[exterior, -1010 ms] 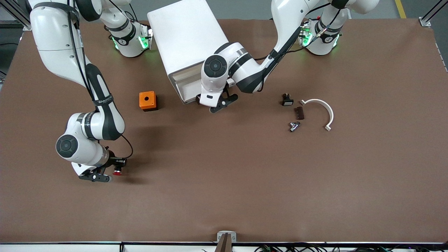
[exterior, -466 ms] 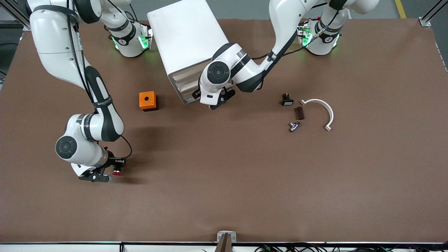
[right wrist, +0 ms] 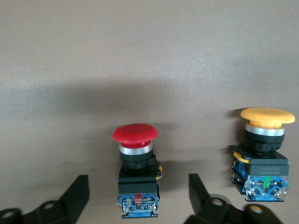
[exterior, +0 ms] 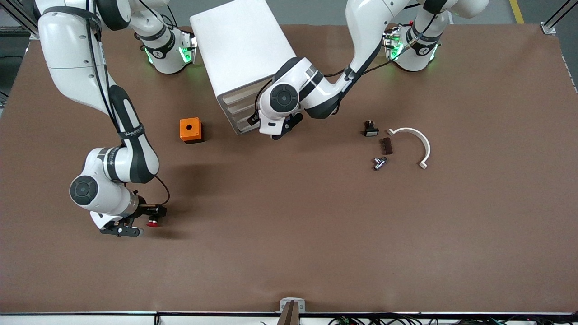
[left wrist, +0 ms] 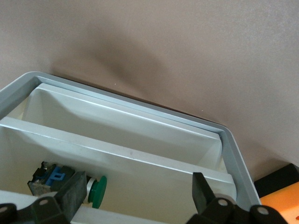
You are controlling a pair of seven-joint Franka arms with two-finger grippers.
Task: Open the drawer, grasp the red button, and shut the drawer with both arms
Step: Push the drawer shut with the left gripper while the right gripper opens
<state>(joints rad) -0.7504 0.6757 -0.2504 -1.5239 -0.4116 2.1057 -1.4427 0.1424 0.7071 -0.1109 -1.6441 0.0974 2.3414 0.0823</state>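
The red-capped button (exterior: 153,222) lies on its side on the brown table near the right arm's end. In the right wrist view the button (right wrist: 136,177) lies between the fingers of my right gripper (right wrist: 138,196), which is open and apart from it on both sides. My right gripper (exterior: 135,222) is low over it. My left gripper (exterior: 276,132) is open at the front of the white drawer cabinet (exterior: 239,40). The left wrist view looks into the drawer (left wrist: 140,105), with my left gripper (left wrist: 136,193) at its front edge.
A yellow-capped button (right wrist: 262,154) stands beside the red one. A green-capped button (left wrist: 96,191) lies in the drawer. An orange box with a hole (exterior: 190,129) sits near the cabinet. A white curved bracket (exterior: 417,142) and small parts (exterior: 378,162) lie toward the left arm's end.
My left gripper has moved toward the cabinet and the drawer has slid inward with it. The right gripper and the red button have stayed almost still.
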